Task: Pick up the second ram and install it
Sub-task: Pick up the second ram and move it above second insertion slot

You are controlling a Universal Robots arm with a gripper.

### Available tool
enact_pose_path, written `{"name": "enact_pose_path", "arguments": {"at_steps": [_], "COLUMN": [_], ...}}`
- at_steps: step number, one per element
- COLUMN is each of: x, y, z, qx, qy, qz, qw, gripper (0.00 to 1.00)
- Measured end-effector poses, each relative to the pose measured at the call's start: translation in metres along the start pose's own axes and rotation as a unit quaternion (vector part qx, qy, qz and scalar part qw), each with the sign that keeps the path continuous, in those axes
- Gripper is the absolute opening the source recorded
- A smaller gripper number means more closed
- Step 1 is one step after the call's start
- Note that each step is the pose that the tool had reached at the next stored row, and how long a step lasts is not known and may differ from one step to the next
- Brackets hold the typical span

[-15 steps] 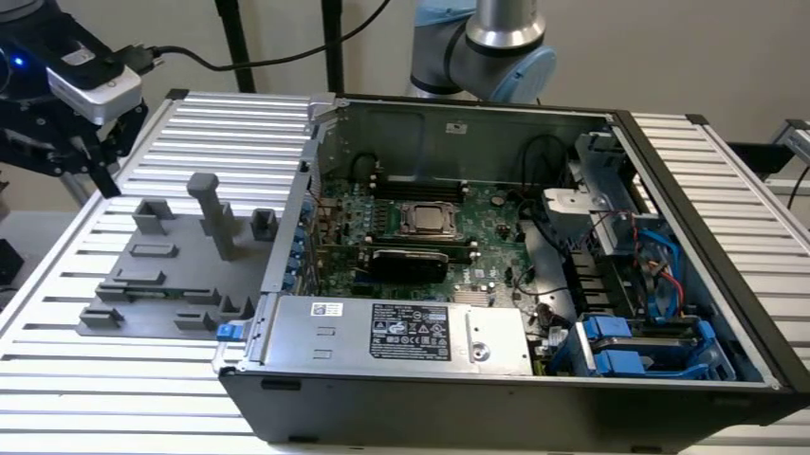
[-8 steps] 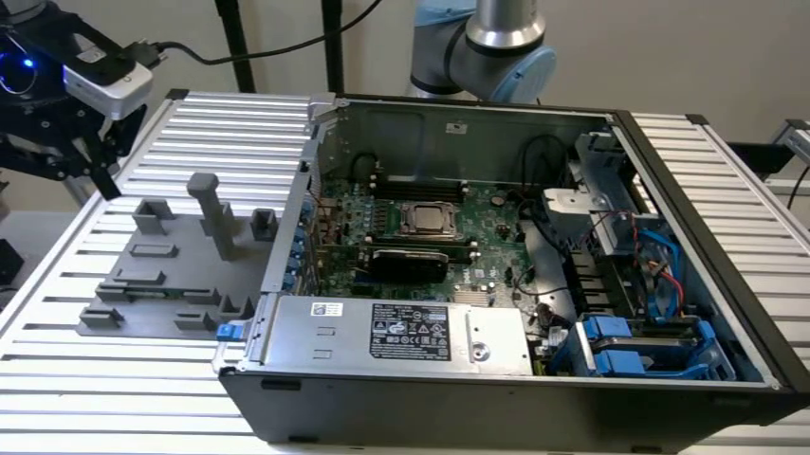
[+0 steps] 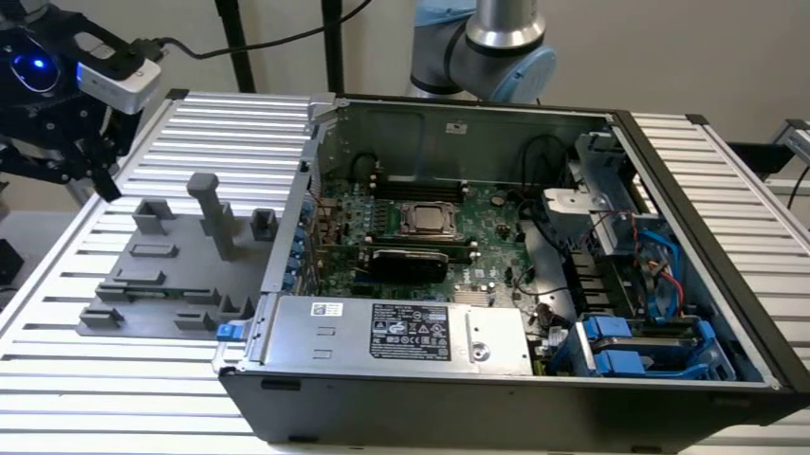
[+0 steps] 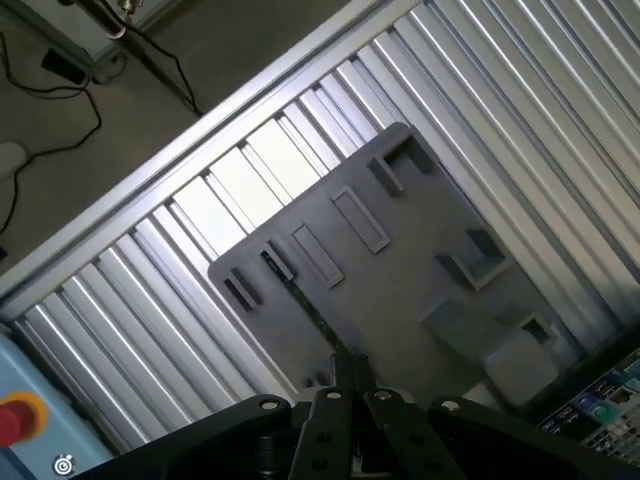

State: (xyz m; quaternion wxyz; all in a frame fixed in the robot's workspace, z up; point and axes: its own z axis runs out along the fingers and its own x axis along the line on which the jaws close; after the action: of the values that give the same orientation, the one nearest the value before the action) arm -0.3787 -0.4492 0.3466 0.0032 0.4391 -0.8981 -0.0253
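**Exterior view.** My pincer [image 3: 104,182] hangs above the far corner of the bench [image 3: 76,379] on the exterior view's left, clear of everything below it. Its fingers are pressed together and nothing is held between them.

A grey fixture plate [image 3: 177,256] lies flat on the bench slats on that same side, just beside the open computer case [image 3: 506,408]. The second ram [image 3: 162,292] lies in a slot of that plate, along the side nearer the bench's front edge. It shows only as a thin greenish strip, so I identify it with some reserve.

Inside the case the motherboard [image 3: 487,204] lies flat, with the processor socket [image 3: 431,220] near its middle. The power supply [image 3: 393,332] sits along the case's near wall. The arm's base [image 3: 487,43] stands behind the case.

**Wrist view.** The pincer [image 4: 350,372] is closed, tips meeting, and empty. Beyond the tips the fixture plate [image 4: 400,280] rests on the bench slats [image 4: 180,300]. The second ram [image 4: 305,305] runs as a narrow dark-green line in its slot, and one end falls in line with my fingertips. Contact cannot be judged from this angle. A red button [image 4: 12,418] sits on a blue box [image 4: 25,360] beside the bench edge.
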Motion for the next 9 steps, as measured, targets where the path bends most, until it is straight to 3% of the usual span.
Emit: {"name": "enact_pose_path", "arguments": {"at_steps": [5, 9], "x": [0.0000, 0.0000], "y": [-0.0001, -0.0001], "z": [0.0011, 0.0022], "qx": [-0.0008, -0.0014], "qy": [0.0022, 0.0039], "qz": [-0.045, -0.081], "qw": [0.9990, 0.9967], "gripper": [0.11, 0.11]}}
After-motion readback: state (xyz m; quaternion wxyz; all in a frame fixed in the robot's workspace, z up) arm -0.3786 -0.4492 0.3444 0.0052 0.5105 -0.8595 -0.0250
